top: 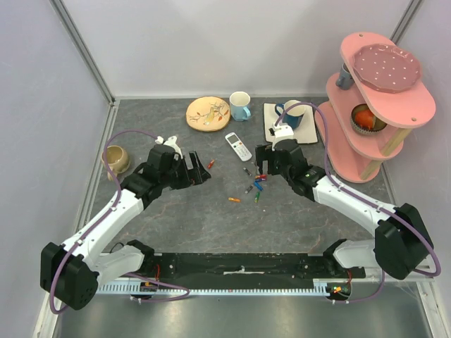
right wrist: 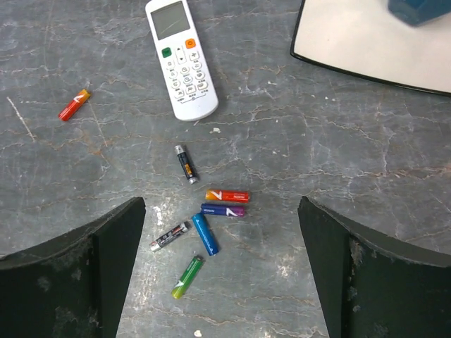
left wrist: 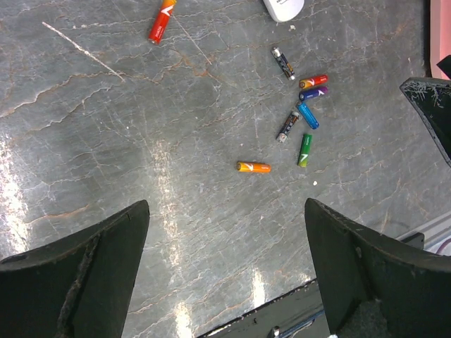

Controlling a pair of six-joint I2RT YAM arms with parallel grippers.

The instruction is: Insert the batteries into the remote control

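Overhead, left pincer (top: 201, 171) and right pincer (top: 262, 165) are hovering released; remote control (top: 238, 146) is lying toward the table's (top: 176, 218) far edge, batteries (top: 255, 184) just nearer. Left wrist: orange battery (left wrist: 254, 167) lying apart. Right wrist: it is lying face-up, so flipping likely comes first.

This is a robotics lab test cell, not a lived-in room. Plain pale wall panels (top: 211, 42) held by bare aluminium posts (top: 81, 46) box in a grey stone-patterned desk (top: 176, 225). At 6 o'clock, two white-and-black robot arms (top: 113, 211) trailing purple cables (top: 131, 132) are bolted to a black mounting rail (top: 239, 264). Household props are staged from 12 to 2 o'clock: a round wooden plate (top: 208, 113), a light blue mug (top: 240, 105), a slim white remote control (top: 238, 146) and a pink three-tier shelf (top: 409, 105).
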